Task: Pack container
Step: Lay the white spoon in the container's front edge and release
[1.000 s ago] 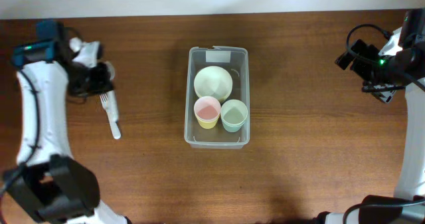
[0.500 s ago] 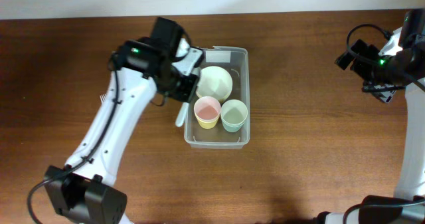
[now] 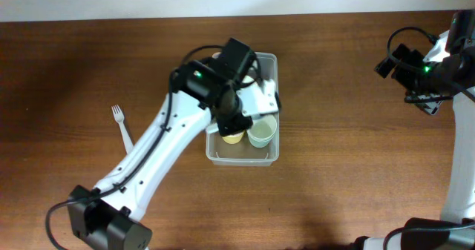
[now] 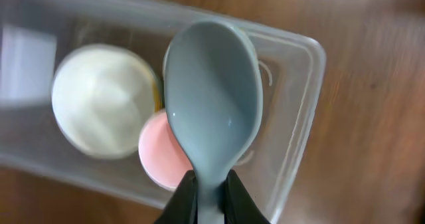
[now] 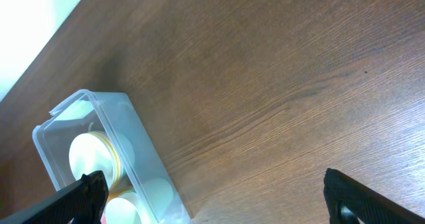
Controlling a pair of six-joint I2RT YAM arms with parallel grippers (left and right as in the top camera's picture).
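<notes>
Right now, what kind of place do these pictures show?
Probably a robot test bench, not a kitchen: a left arm and a right arm at a wooden table, the left gripper holding a spoon above a clear container of cups, and a fork lying loose.

no words to read
the container (image 4: 295,98) has a pale label (image 4: 26,54) at one short end; in the left wrist view it is a blank blur, its print too soft to tell.
</notes>
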